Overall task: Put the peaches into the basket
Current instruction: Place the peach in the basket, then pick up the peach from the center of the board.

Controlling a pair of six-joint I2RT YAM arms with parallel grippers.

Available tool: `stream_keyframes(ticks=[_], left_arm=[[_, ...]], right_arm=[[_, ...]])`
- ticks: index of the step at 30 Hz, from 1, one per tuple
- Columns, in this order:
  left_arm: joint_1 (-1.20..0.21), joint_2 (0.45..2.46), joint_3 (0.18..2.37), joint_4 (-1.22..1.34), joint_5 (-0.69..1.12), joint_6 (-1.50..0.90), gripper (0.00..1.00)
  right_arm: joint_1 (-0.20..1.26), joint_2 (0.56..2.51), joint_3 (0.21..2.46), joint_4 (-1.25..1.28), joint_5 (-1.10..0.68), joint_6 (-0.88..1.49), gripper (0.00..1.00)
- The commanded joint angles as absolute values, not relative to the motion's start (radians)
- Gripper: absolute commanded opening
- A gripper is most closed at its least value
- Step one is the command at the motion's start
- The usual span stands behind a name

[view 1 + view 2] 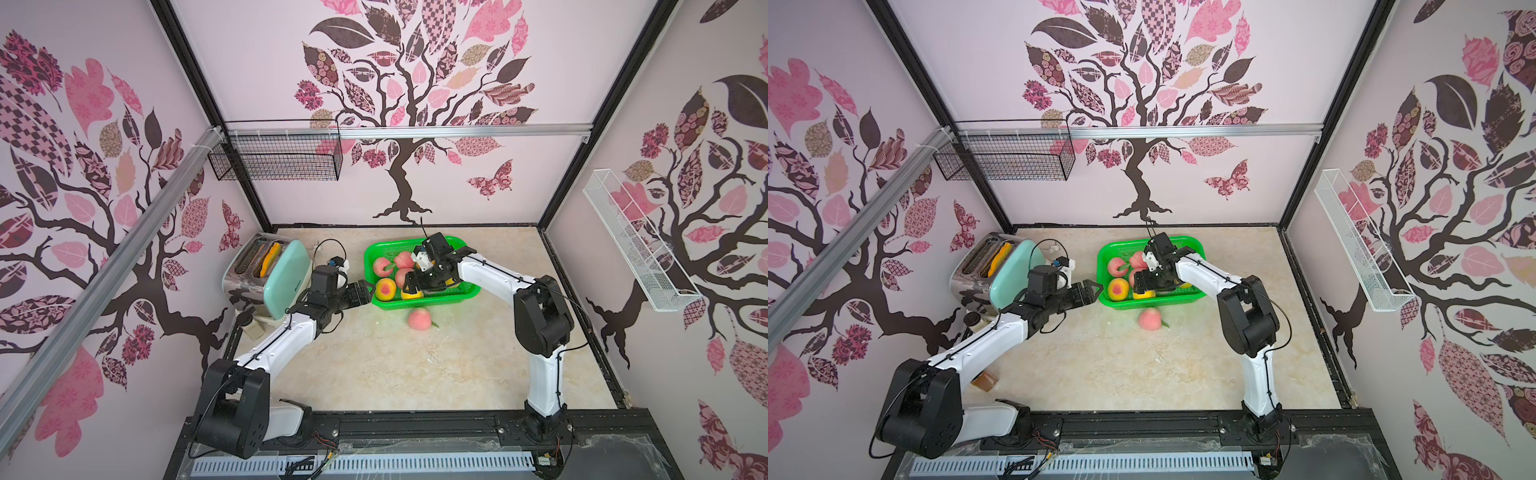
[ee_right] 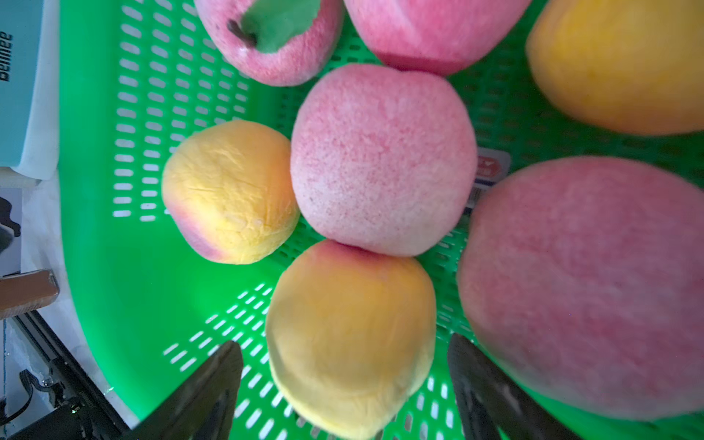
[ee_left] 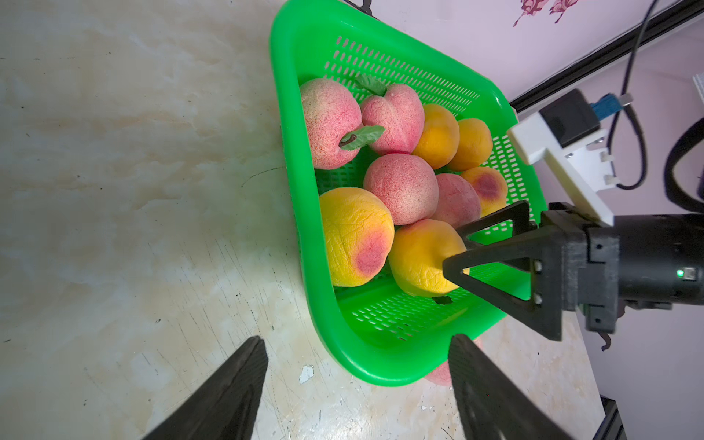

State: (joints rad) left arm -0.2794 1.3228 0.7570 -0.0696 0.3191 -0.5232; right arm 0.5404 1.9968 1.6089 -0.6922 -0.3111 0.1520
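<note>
Now the right gripper [image 2: 343,343], jaws apart, straddles a yellow-orange peach [image 2: 350,304] lying in the green basket [image 2: 114,274]: best lift straight up, clear of its neighbours. The left gripper [image 3: 358,339], apart and empty, sits beside the basket; one pink peach [image 1: 419,319] lies just outside.

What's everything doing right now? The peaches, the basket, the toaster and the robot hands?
basket: upright on the table, holding peaches.
peaches in the basket: packed together.
loose peach: on the table, outside the basket.
yellow peach: in the basket, between the right gripper's fingers, not squeezed.
right gripper: open.
left gripper: open, holding nothing.
toaster: bread slice standing in one slot.
</note>
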Motion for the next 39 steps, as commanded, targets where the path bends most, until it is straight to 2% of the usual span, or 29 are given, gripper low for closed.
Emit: stream_keyframes(ticks=[1,22,39], left_arm=[[-0.273,1.313,0.767,-0.072,0.32,-0.512,0.79],[-0.272,1.317,0.778,-0.102,0.325,-0.506,0.79],[-0.27,1.379,0.806,-0.067,0.347,-0.523,0.79]], right_arm=[[0.546,1.955,1.628,-0.711,-0.287,0.141,0.87],[0.546,1.824,1.559,-0.715,-0.288,0.133,0.87],[0.546,1.552,1.305,-0.68,-0.296,0.146,0.87]])
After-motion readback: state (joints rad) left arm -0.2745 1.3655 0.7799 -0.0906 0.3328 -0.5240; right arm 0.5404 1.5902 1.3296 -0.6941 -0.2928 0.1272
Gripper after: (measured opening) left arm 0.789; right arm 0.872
